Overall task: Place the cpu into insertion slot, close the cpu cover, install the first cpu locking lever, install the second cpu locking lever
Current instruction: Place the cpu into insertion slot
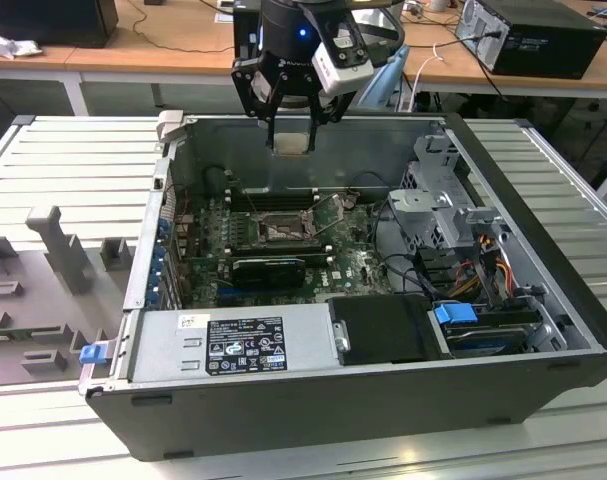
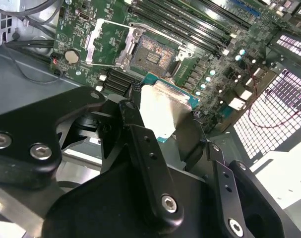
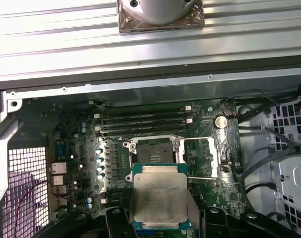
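My pincer (image 1: 291, 133) is clenched on the cpu (image 3: 158, 198), holding it face-up in the air above the insertion slot (image 3: 155, 151), well clear of it. The slot is bare, and the cpu cover (image 3: 200, 157) lies open just beside it.

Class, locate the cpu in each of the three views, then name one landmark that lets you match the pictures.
Exterior view: the cpu is held in the tool, above the case's far wall.
Second wrist view: the cpu sits in the tool's grip, short of the insertion slot.
First wrist view: the cpu's metal face shows, the slot beyond it.
Shared landmark: the uncovered insertion slot.
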Controlling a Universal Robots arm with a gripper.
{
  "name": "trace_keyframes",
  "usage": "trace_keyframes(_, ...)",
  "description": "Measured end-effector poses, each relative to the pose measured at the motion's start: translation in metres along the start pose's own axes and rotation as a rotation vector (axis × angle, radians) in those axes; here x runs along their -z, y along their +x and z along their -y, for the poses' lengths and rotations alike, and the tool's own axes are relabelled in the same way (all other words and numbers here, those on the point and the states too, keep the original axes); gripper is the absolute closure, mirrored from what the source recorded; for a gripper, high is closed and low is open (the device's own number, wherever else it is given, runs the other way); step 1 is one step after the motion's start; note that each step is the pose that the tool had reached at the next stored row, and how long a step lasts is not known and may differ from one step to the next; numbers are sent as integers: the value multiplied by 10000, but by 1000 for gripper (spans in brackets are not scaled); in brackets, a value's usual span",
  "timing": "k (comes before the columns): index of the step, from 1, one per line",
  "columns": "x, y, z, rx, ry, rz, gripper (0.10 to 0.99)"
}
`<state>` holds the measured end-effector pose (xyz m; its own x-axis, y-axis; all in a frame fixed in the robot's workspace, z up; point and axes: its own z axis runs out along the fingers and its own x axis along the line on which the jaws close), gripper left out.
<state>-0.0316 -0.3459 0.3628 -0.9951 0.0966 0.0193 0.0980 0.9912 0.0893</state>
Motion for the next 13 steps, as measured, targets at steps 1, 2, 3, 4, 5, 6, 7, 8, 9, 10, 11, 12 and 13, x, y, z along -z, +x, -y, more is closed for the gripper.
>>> trace_keyframes(1,0,0,0,-18,-1,2,565)
trace_keyframes(2,0,0,0,-33,-1,3,565)
trace_keyframes(3,0,0,0,-49,-2,4,565)
trace_keyframes(4,0,0,0,-59,-1,5,565)
trace_keyframes(5,0,0,0,-74,-2,7,565)
trace_keyframes(6,0,0,0,-83,-2,8,565)
trace_keyframes(7,0,0,0,-91,-2,8,565)
trace_keyframes(8,0,0,0,-102,-3,10,565)
trace_keyframes(9,0,0,0,-124,-3,11,565)
trace_keyframes(10,0,0,0,-134,-3,12,565)
trace_keyframes(11,0,0,0,-144,-3,13,565)
trace_keyframes(12,0,0,0,-158,-4,14,565)
trace_keyframes(13,0,0,0,-169,-4,15,565)
